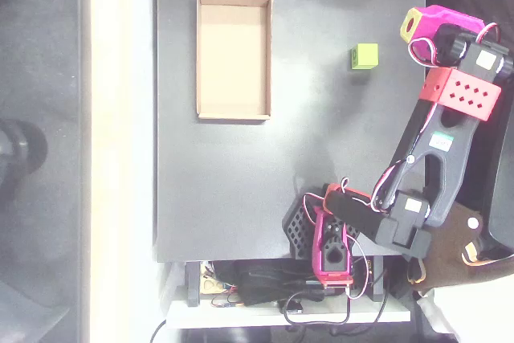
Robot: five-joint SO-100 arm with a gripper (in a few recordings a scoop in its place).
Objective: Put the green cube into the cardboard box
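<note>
While the green cube (pixel 364 56) sits well apart from the cardboard box (pixel 233 113), the fingers' state is unclear.

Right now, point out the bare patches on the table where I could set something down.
The widest bare stretch is the table below the box, running right to the arm. Another lies between box and cube. The box floor is bare too. It is crowded at the lower right, around the arm's base and its cables.

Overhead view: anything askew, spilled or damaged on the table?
Nothing stands out. The cardboard box sits square and empty; the green cube rests apart from it to the right, intact. The gripper is right of the cube, not touching it.
</note>
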